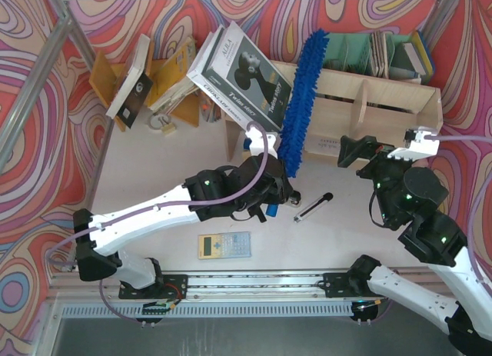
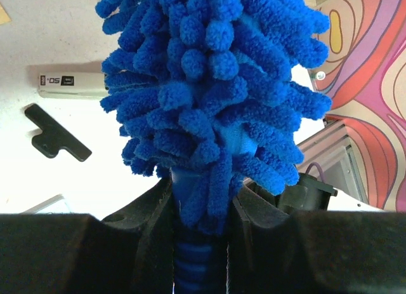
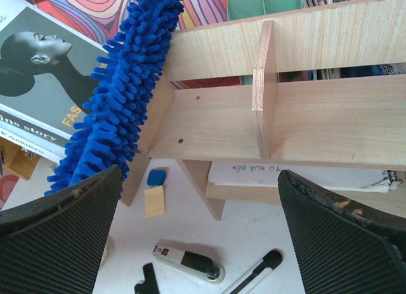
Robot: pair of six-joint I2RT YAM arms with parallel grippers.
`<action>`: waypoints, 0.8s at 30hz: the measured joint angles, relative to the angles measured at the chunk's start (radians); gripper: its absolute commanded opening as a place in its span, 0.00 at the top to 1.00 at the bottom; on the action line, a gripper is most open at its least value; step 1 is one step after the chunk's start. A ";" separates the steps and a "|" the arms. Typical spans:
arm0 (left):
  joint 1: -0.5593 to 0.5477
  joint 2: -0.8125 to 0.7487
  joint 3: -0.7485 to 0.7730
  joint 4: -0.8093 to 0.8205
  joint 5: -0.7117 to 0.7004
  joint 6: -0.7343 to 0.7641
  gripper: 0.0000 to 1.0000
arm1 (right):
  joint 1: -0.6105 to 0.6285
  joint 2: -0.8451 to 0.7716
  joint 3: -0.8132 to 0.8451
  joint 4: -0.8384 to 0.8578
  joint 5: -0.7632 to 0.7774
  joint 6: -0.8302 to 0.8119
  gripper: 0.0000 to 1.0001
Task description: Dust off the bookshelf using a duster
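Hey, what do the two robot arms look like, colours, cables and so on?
Both arms have white link shells and black joint housings with small green lights. A lilac cable loops along the left arm; the right arm has one too. The right fingers are black pads with a fine woven texture.
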 measured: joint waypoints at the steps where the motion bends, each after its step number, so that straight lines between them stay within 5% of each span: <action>1: -0.001 0.004 -0.005 0.009 0.002 -0.004 1.00 | 0.000 0.000 -0.001 0.000 0.000 0.000 0.01; 24: -0.104 0.098 0.001 0.096 0.037 0.091 1.00 | 0.000 -0.027 -0.019 0.000 0.008 0.009 0.01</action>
